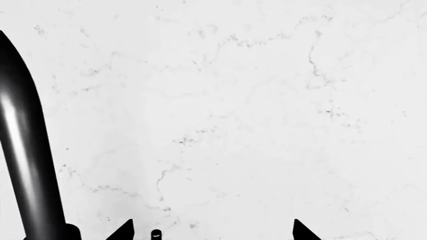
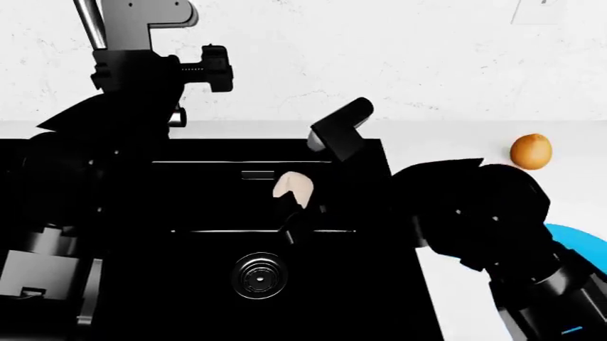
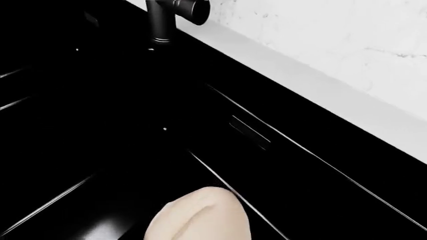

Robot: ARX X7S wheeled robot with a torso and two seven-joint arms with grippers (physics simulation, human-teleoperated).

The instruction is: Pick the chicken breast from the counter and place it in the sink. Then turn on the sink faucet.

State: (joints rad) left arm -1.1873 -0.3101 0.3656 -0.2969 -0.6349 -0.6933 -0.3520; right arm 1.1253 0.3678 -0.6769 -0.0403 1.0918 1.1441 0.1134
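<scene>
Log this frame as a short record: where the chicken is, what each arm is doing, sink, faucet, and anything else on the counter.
chicken: pale beige-cream chicken breast over the glossy black sink, at the right gripper
right gripper: jaw state cannot be told
left gripper: open, empty, facing the white marble wall, beside the dark-grey metal faucet spout
water: none visible
counter: white worktop carries an orange-brown egg-shaped object and a blue plate

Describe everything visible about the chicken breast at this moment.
The chicken breast is a small, pale cream, rounded lump with a smooth matte skin and a faint crease running along it, plainest in the right wrist view. It sits over the black sink, near the basin's dividing ledge, at the tip of the right gripper. Whether the fingers are shut on it cannot be told.
</scene>
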